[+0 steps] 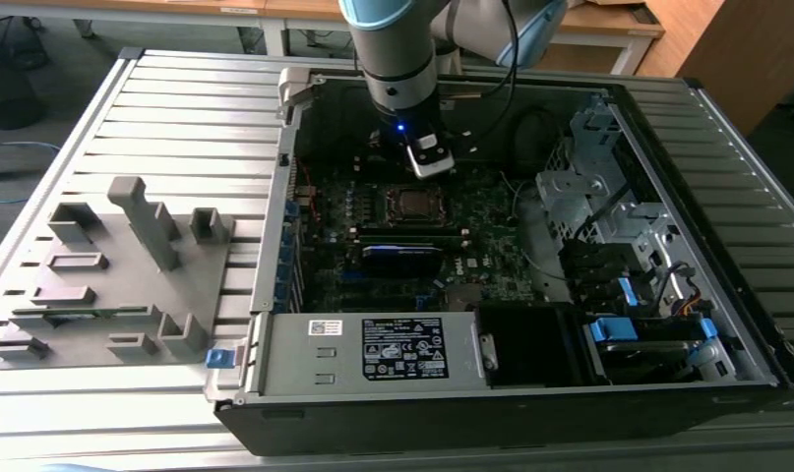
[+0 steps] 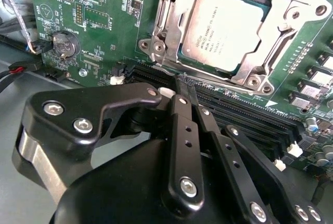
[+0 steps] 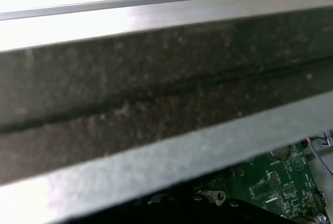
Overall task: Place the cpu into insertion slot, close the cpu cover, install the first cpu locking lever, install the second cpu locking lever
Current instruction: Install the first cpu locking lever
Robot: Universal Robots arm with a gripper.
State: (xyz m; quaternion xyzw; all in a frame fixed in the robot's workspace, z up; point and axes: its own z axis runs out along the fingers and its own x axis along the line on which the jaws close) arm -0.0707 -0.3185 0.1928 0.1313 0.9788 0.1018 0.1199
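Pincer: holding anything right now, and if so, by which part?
Nothing is held. In the second wrist view the pincer is shut with its tips together and empty, just short of the cpu cover, which is down over the cpu.

Open room above the cpu (image 2: 221,29), with black memory slots (image 2: 250,112) just beside and case wall (image 3: 156,78) near.

The cpu (image 2: 223,29) has small dark print on its silver top, too blurry to make out. The green motherboard (image 2: 99,21) carries tiny white letters beside its parts and near the round battery (image 2: 66,43). A white label (image 1: 403,349) with small black print sits on the grey power supply box (image 1: 305,369).
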